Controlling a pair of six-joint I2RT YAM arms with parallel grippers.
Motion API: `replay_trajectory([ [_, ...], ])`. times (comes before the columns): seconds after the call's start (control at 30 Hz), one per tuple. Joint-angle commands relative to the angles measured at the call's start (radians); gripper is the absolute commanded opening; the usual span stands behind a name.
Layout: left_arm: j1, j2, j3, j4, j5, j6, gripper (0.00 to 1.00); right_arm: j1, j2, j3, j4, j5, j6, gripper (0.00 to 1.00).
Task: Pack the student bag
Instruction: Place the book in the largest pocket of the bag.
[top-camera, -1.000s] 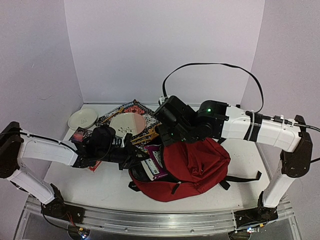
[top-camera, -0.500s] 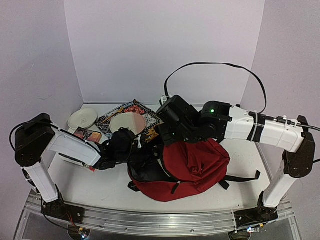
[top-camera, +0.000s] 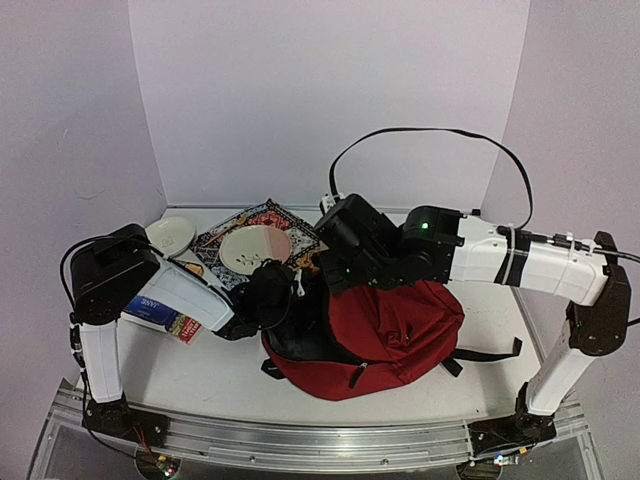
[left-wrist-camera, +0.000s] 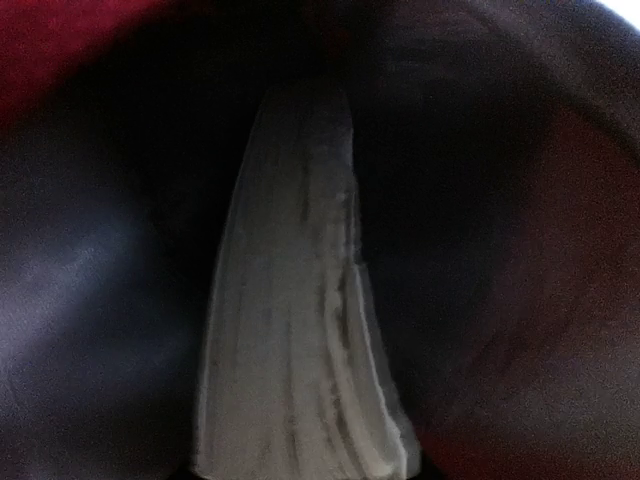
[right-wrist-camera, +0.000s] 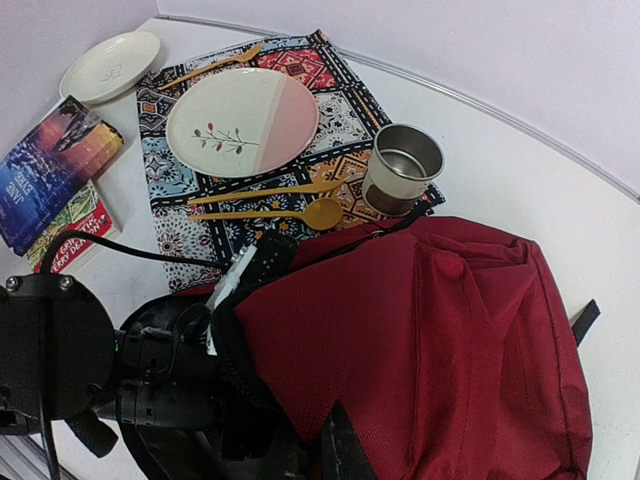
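Student bag (top-camera: 395, 325), mouth open, pale-edged book (left-wrist-camera: 300, 330) inside its dark interior

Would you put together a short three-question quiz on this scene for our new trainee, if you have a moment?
1. True or false: the metal cup stands on the patterned mat.
2. Which arm reaches into the student bag? A left, B right, C neither.
3. How many books lie beside the mat?
Key: 1 true; 2 A; 3 two.
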Motion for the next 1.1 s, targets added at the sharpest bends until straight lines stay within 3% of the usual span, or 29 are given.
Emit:
replay_trajectory([
  [0.0, -0.006, -0.002, 0.014, 0.098, -0.016, 0.026, 0.54, 0.006, -0.064, -0.018, 0.020, 0.050, -0.008, 0.00],
  [0.13, -0.007, -0.053, -0.020, 0.059, -0.054, 0.067, 0.66, 0.005, -0.077, -0.041, 0.020, 0.071, -0.007, 0.00],
  [0.3, -0.009, -0.123, -0.049, -0.031, -0.094, 0.115, 0.73, 0.004, -0.098, -0.081, 0.001, 0.120, 0.002, 0.00],
  [0.43, -0.015, -0.175, -0.074, -0.129, -0.145, 0.157, 0.89, 0.001, -0.109, -0.110, -0.024, 0.154, 0.020, 0.00],
  [0.57, -0.028, -0.212, -0.081, -0.204, -0.175, 0.183, 0.92, -0.004, -0.114, -0.130, -0.034, 0.161, 0.031, 0.00],
  [0.83, -0.059, -0.254, 0.027, -0.519, -0.306, 0.292, 0.95, -0.015, -0.123, -0.146, -0.044, 0.174, 0.041, 0.00],
  [1.07, -0.068, -0.382, 0.004, -0.620, -0.392, 0.328, 0.95, -0.035, -0.142, -0.199, -0.058, 0.177, 0.059, 0.00],
])
